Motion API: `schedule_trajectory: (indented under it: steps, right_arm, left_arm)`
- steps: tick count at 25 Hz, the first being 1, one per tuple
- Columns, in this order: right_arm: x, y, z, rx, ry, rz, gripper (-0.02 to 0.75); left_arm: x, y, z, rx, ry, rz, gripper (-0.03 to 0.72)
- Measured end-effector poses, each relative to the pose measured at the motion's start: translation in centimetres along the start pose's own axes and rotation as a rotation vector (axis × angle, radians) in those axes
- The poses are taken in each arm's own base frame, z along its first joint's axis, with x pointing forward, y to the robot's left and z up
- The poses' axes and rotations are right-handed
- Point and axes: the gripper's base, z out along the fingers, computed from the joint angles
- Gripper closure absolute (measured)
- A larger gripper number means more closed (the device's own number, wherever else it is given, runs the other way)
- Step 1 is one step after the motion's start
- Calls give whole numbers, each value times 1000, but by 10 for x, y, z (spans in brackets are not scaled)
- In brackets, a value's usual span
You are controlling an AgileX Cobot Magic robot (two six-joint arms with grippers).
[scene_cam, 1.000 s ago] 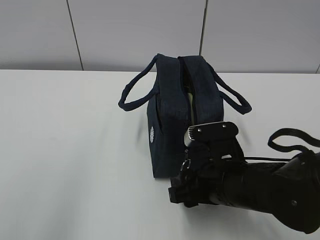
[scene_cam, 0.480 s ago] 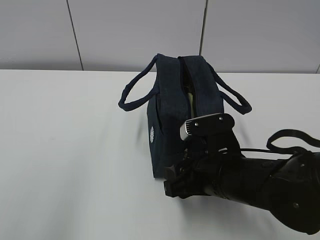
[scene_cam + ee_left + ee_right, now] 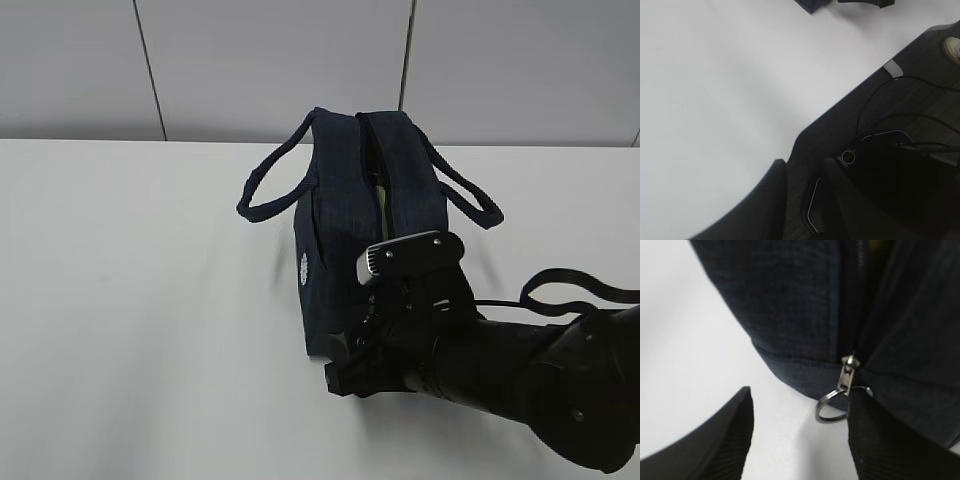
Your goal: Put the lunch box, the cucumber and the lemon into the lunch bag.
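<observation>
The navy lunch bag (image 3: 345, 230) stands on the white table with a loop handle hanging on each side. Its top zipper is partly open, and a yellow-green sliver (image 3: 379, 190) shows inside. I cannot make out the lunch box, cucumber or lemon as such. My right gripper (image 3: 347, 368) is low at the bag's near end. In the right wrist view the gripper (image 3: 800, 400) is open. The metal ring pull (image 3: 832, 407) hangs between the fingers, close against the right finger (image 3: 890, 440). My left gripper (image 3: 804, 200) is slightly open and empty, over the table edge.
The right arm (image 3: 500, 375) and its cable lie on the table to the right of the bag. A bag corner (image 3: 812, 5) shows at the top of the left wrist view. That view also shows the table edge (image 3: 840, 102) and dark floor with cables.
My right arm has moved a little left toward the bag's near end. The bag has not moved.
</observation>
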Motion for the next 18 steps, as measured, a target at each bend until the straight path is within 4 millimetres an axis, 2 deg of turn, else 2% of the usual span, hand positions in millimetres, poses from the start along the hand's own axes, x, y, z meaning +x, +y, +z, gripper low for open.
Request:
schedule_trajectory:
  steps: [7,15,18]
  right_arm:
    - [0,-1,3,0,-28,2,311]
    - [2,-2,6,8,-21,11,513]
    - [2,-2,6,8,-21,12,566]
  left_arm:
    - [0,0,0,0,-2,-3,535]
    - [-1,0,0,1,-6,-4,535]
    - [-1,0,0,1,-7,-4,535]
